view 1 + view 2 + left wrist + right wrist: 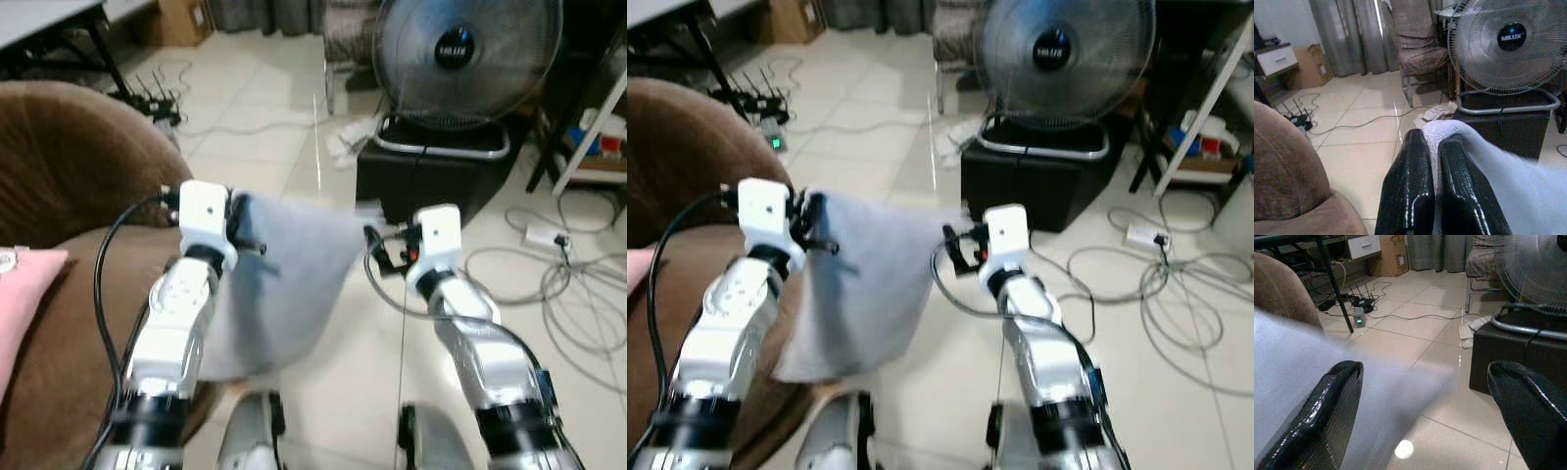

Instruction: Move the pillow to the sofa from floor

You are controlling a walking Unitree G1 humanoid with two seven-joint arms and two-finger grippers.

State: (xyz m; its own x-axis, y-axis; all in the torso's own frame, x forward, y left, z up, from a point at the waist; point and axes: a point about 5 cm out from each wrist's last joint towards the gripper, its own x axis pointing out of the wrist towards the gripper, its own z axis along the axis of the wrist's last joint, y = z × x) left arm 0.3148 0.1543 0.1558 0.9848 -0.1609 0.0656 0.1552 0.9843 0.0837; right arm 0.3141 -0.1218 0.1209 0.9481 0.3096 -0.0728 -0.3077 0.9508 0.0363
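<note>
Pillow point(279, 294) hangs in the air beside the brown sofa point(69, 323), pinched by one top corner in the left tool point(1436, 161). Right tool point(1425, 406) stands spread wide just beside it, holding nothing. With so small a bite of fabric, the pillow could slip and drop to the floor point(343, 392) short of the seat.

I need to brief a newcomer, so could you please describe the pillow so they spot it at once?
Start at the brown sofa. At its front edge, the left gripper holds a pale grey pillow in the air. A pink cushion lies on the seat; this one hangs.
</note>
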